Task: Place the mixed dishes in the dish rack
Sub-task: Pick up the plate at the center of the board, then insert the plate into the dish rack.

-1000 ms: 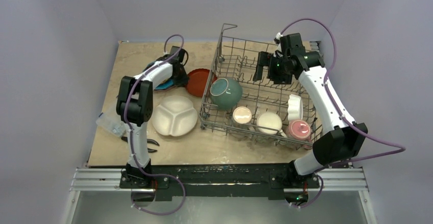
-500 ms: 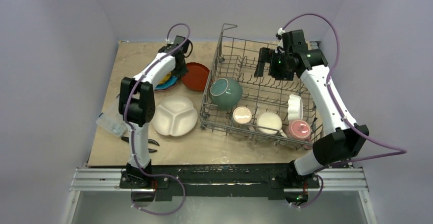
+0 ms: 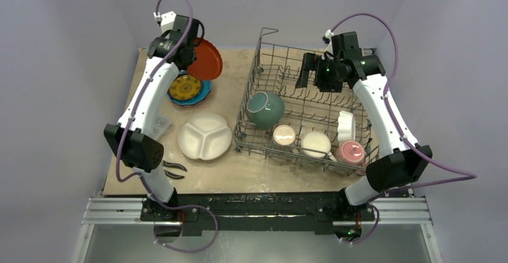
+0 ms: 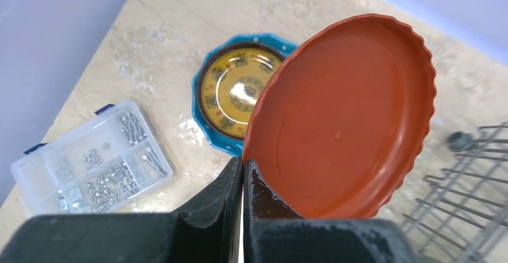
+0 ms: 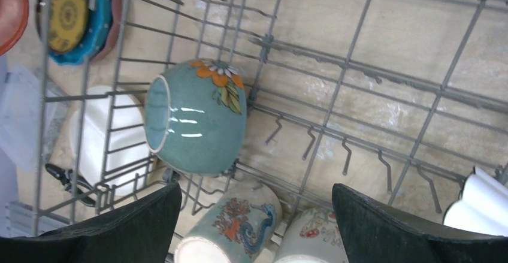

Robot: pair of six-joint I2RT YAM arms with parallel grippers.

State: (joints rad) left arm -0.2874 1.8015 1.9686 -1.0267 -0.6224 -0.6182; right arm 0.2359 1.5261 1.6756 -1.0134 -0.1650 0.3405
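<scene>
My left gripper [image 3: 187, 52] is shut on the rim of an orange scalloped plate [image 3: 206, 59], holding it tilted in the air above the far left of the table. In the left wrist view the fingertips [image 4: 244, 166] pinch the orange plate [image 4: 347, 113] at its lower edge. Below lies a blue plate with a yellow centre [image 4: 239, 89] [image 3: 187, 89]. A white divided plate [image 3: 205, 135] lies left of the dish rack [image 3: 259, 65]. My right gripper [image 3: 308, 77] hangs open over the rack's far side, empty. Inside the rack are a teal bowl [image 5: 194, 116], two mugs [image 3: 284, 135] [image 3: 316, 144], a pink mug [image 3: 350, 152] and a small white bowl [image 3: 345, 125].
A clear compartment box [image 4: 90, 155] with small hardware lies left of the blue plate, partly under my left arm in the top view. Black-handled pliers [image 3: 172, 168] lie near the table's front left edge. Purple walls close in the table on three sides.
My left gripper closed on the orange plate and lifted it off the table, up and toward the back left, uncovering the blue plate. The right arm barely moved.
</scene>
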